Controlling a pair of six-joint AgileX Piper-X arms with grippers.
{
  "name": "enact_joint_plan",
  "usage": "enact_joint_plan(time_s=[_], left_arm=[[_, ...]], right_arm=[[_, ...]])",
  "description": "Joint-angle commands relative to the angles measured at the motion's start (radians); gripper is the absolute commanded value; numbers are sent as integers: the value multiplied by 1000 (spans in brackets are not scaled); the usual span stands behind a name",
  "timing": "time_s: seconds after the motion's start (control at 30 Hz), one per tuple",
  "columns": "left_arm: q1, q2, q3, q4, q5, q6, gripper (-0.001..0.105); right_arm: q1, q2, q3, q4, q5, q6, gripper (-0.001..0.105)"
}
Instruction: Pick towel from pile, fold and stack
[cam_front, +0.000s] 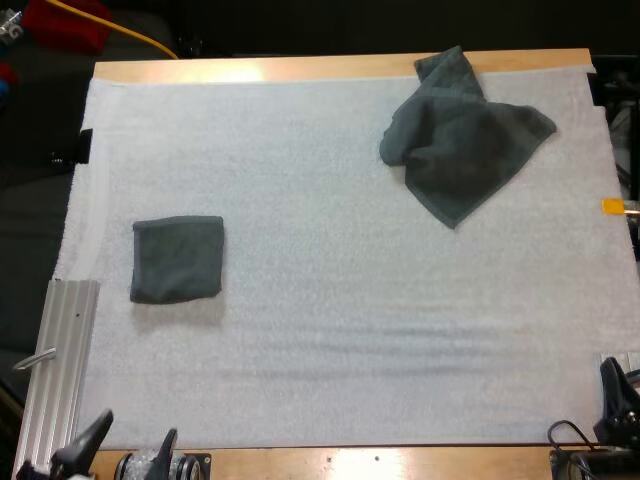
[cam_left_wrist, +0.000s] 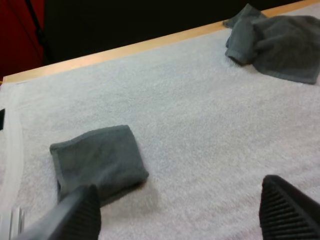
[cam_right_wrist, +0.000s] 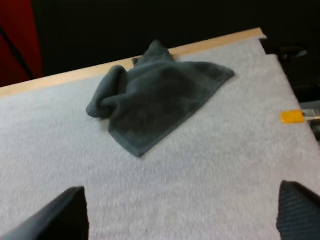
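Folded towel (cam_front: 177, 260) and crumpled towel (cam_front: 460, 140) both lie on the white mat (cam_front: 350, 330), and neither end effector touches either one.

Nearest, at the lower left of the high view, the left end effector (cam_front: 130, 442) hangs over the counter's near edge. In the left wrist view its two black fingers (cam_left_wrist: 80, 212) stand wide apart with bare mat between them, gripping nothing. Just beside it a ribbed metal rail (cam_front: 60, 370) runs along the mat's left border. The right end effector (cam_right_wrist: 180, 215) is likewise spread open over bare mat and holds nothing.

Farther in, at the left middle of the high view, the folded towel rests flat as a dark grey-green square. The left wrist view shows it (cam_left_wrist: 97, 160) just beyond that arm's fingers.

Farthest, at the upper right of the high view, the crumpled towel lies bunched and partly spread. One peak reaches over the mat's far edge onto the wooden counter (cam_front: 300, 68). It (cam_right_wrist: 155, 95) lies well ahead of the right arm's fingers, well apart from the folded one.
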Motion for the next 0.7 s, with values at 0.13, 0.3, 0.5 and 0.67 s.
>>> enact_joint_plan(time_s=[0.13, 0.3, 0.5, 0.67], left_arm=[[2, -137, 134, -145, 1, 3, 64], [2, -136, 273, -260, 1, 3, 64], [2, -135, 389, -336, 28, 3, 64], [2, -133, 431, -373, 69, 1, 64]], right_arm=[[-6, -46, 72, -98, 7, -11, 74], [-6, -44, 165, -128, 7, -11, 74], [-6, -44, 259, -132, 7, -11, 74], [-6, -44, 313, -132, 7, -10, 74]])
